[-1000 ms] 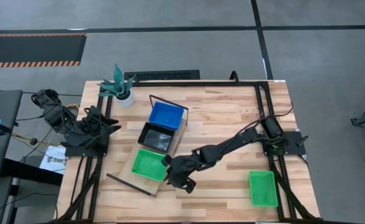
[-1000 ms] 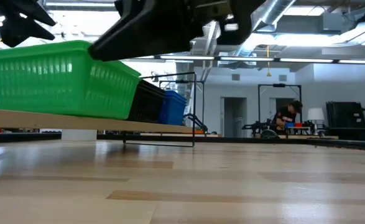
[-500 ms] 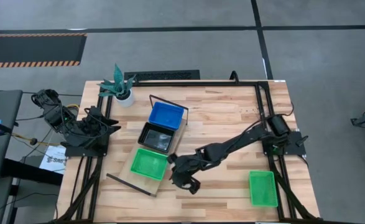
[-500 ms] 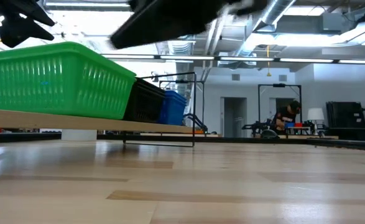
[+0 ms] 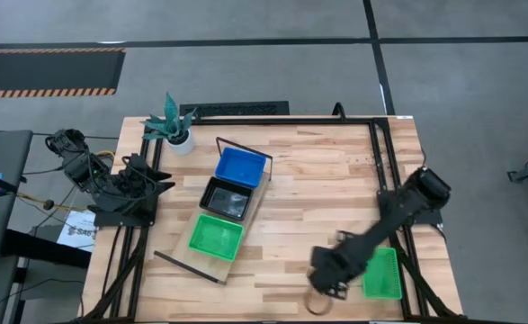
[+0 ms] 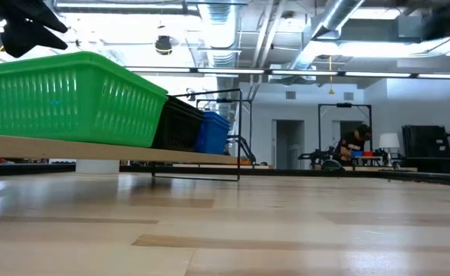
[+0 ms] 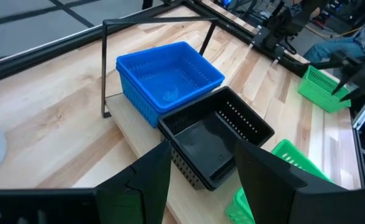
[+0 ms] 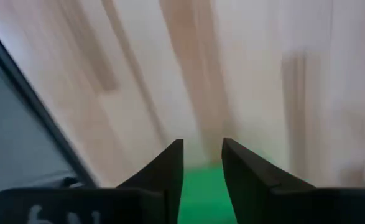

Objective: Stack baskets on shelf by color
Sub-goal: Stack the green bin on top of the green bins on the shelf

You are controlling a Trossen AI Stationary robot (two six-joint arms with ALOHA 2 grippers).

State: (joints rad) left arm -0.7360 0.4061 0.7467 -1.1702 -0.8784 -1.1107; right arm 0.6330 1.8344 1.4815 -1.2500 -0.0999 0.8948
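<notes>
Since a second ago my right arm has swung away from the green basket on the shelf and across to the table's near right corner.

High view: right gripper (image 5: 320,290) sits low over the bare wood, just beside a loose green basket (image 5: 382,273); motion blur hides the fingers here. The shelf (image 5: 217,219) lies at a slant left of centre, carrying three baskets in a row: blue basket (image 5: 240,167) at the far end, black basket (image 5: 227,198) in the middle, green basket on the shelf (image 5: 217,237) at the near end, each touching its neighbour. Left gripper (image 5: 153,180) waits at the table's left edge, near a potted plant (image 5: 175,124).

Low view: the same row on the plank, green nearest, black and blue behind. The left gripper shows over it. A person (image 6: 355,142) sits far back in the room.

Left wrist view: left fingers stand apart, holding nothing, with the blue and black baskets beyond them.

Right wrist view: right fingers stand a little apart with nothing between them; a patch of green shows past their tips, over blurred table wood
</notes>
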